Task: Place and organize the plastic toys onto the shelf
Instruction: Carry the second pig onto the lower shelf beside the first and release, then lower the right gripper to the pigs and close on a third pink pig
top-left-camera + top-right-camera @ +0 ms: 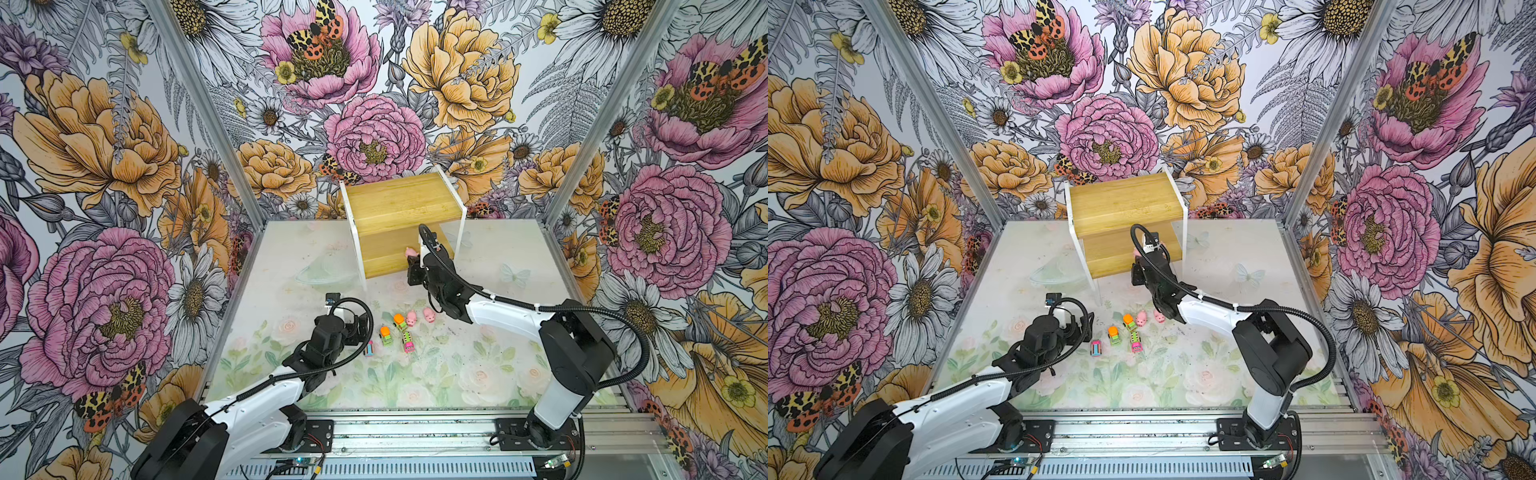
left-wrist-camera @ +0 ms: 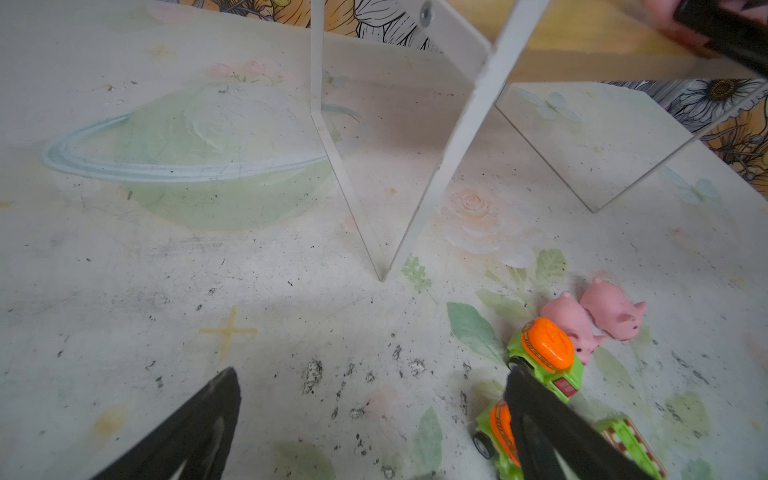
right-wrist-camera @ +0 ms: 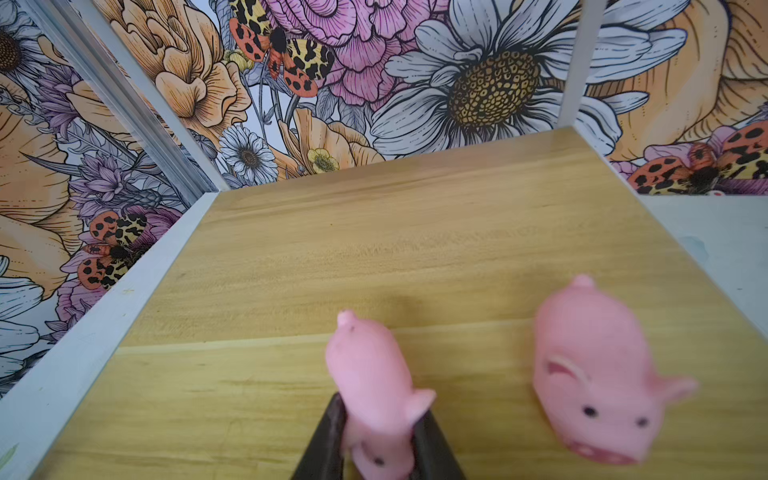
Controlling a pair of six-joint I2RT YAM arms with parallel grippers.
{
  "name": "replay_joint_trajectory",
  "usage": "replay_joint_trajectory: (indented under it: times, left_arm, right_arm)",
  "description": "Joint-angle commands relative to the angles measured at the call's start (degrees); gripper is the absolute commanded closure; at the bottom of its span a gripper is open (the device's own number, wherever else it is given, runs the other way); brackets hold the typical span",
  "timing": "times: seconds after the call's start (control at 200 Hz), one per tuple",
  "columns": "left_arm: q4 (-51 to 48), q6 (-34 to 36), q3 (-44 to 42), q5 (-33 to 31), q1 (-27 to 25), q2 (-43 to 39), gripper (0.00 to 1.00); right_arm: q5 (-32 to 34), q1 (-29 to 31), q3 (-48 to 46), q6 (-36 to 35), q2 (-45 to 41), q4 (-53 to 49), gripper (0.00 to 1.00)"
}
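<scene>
The bamboo shelf (image 1: 399,203) (image 1: 1125,203) stands at the back of the table. My right gripper (image 3: 381,411) (image 1: 414,259) is shut on a pink pig (image 3: 370,365) (image 1: 411,252) over the lower tier (image 3: 249,395). A second pig (image 3: 594,374) sits on that tier beside it. On the table lie two more pigs (image 1: 411,318) (image 1: 429,316), two green trucks with orange tops (image 1: 400,322) (image 1: 386,336) and two striped cars (image 1: 409,343) (image 1: 369,348). My left gripper (image 2: 374,415) (image 1: 362,328) is open and holds nothing, just left of these toys. One of its fingers (image 2: 540,419) partly covers a truck (image 2: 498,428).
The shelf's clear side panels and white legs (image 2: 440,166) reach the table just beyond the loose toys. Patterned walls and metal frame posts (image 1: 208,112) close in the back and sides. A rail (image 1: 415,432) carrying both arm bases runs along the front.
</scene>
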Motion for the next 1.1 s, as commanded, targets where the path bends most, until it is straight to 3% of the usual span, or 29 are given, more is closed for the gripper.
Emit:
replay_joint_trajectory:
  times: [0.0,0.52,0.665,0.826,1.096]
  left_arm:
    - [0.2,-0.6,-0.6,0.7,0.6,-0.6,0.01]
    - [-0.1,-0.8,-0.5,0.9,0.8,-0.7,0.01]
    - [-0.1,-0.8,-0.4,1.0,0.8,-0.5,0.01]
    - [-0.1,-0.8,-0.4,1.2,1.0,-0.5,0.01]
    - [0.1,-0.7,-0.2,1.5,1.5,-0.2,0.01]
  right_arm:
    - [1.4,0.6,1.6,-0.2,1.3,-0.6,0.71]
    - [0.0,0.6,0.1,-2.4,-0.6,-2.8,0.47]
    - [-5.4,0.6,-2.5,-6.2,-4.4,-5.2,0.39]
    - [-10.2,0.6,-11.3,-9.4,-12.0,-4.7,0.29]
    - [-11.8,0.8,-29.7,-7.5,-21.7,2.1,0.29]
